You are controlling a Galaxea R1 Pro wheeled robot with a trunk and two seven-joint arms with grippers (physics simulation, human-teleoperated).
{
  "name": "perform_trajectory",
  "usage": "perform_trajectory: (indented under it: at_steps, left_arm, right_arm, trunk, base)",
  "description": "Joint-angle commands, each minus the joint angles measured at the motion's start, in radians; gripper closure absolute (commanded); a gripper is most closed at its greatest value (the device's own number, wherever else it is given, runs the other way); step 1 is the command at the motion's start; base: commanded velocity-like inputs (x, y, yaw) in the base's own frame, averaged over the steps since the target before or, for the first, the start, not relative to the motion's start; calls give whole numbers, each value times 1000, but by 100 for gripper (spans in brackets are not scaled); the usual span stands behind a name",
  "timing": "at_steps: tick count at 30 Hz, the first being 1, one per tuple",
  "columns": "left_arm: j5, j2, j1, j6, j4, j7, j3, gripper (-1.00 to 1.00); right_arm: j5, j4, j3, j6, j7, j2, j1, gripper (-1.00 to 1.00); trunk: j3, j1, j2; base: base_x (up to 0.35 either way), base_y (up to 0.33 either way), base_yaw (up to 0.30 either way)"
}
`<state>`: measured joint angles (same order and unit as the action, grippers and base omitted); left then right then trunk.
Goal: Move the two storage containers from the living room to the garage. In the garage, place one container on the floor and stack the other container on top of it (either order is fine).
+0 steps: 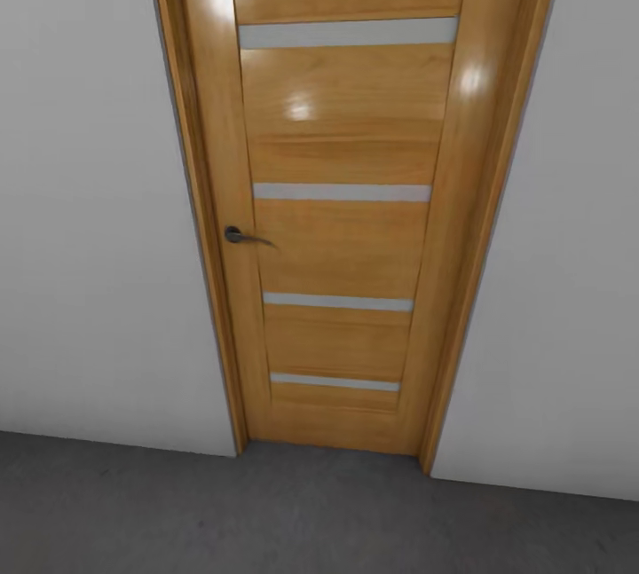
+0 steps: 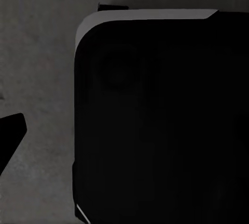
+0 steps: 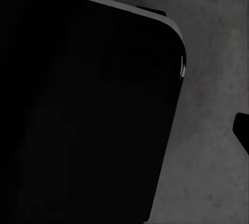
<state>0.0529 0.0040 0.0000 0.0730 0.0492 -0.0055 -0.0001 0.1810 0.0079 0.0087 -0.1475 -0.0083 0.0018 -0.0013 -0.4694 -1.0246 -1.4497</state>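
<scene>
The two storage containers are out of view. In the head view I face a closed orange wooden door (image 1: 342, 201) set in a white wall, with the dark grey concrete floor (image 1: 266, 512) at its foot. In the left wrist view, one dark fingertip (image 2: 11, 135) of my left gripper juts in over the floor (image 2: 36, 52). A dark fingertip (image 3: 243, 130) of my right gripper shows at the frame edge in the right wrist view. Nothing is seen between the fingers, and I cannot tell whether either gripper is open or shut.
The door has a small dark lever handle (image 1: 240, 236) and several pale horizontal strips. White wall (image 1: 89, 201) flanks it on both sides. A large black rounded body of the robot (image 2: 161, 120) hangs over the floor beside the left arm, and likewise (image 3: 83, 109) beside the right.
</scene>
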Motion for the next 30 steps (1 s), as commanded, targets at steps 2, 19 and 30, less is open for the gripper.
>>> perform_trajectory:
  at_steps: [2,19,30]
  left_arm:
    - [6,0,0,2,0,-1,-1,-100]
    - [7,2,0,4,0,-1,1,-100]
    - [8,2,0,4,0,-1,3,-100]
  right_arm:
    - [5,1,0,-4,-1,0,0,-100]
    - [-3,1,-5,0,-1,2,0,-100]
    - [4,1,0,-3,0,0,0,-100]
  trunk:
    - [-1,0,0]
    - [-1,0,0]
    - [-1,0,0]
  base:
    - [249,0,0]
    - [268,0,-38]
    - [3,0,-84]
